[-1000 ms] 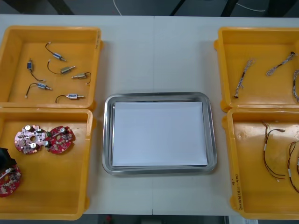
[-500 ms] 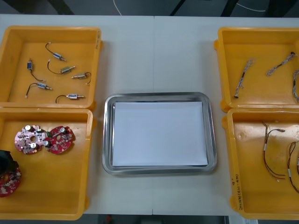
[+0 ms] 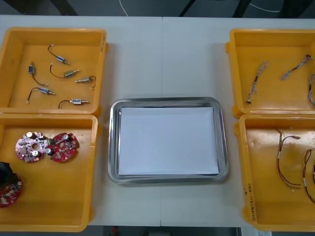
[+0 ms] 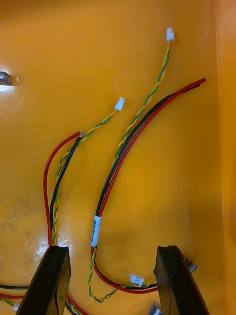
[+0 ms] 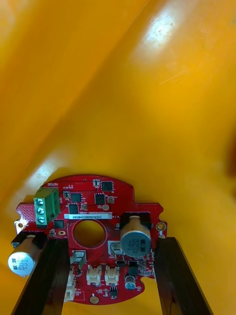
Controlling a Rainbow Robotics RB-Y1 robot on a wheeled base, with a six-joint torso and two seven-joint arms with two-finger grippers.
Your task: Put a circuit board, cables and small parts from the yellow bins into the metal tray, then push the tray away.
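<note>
A round red circuit board (image 5: 93, 231) lies on the floor of the near left yellow bin (image 3: 54, 196), between the fingers of my left gripper (image 5: 113, 280), which is open and straddles it. In the front view, the left gripper (image 3: 5, 172) is a black shape at the picture's left edge, just above that board (image 3: 11, 191). Two more boards (image 3: 47, 147) lie side by side farther back in the same bin. My right gripper (image 4: 113, 280) hangs open over red and yellow cables (image 4: 128, 147) on the bin floor. The metal tray (image 3: 114, 147), white inside, holds nothing.
The far left bin (image 3: 15, 73) holds several small metal parts (image 3: 69, 73). In the far right bin (image 3: 275, 39) lie twisted blue and white cables (image 3: 257, 81). The near right bin (image 3: 261, 196) holds the red and yellow cables (image 3: 285, 162). Bare table lies beyond the tray.
My left gripper has come down a little in the front view, showing less of itself. The board beneath it has stayed in place.
</note>
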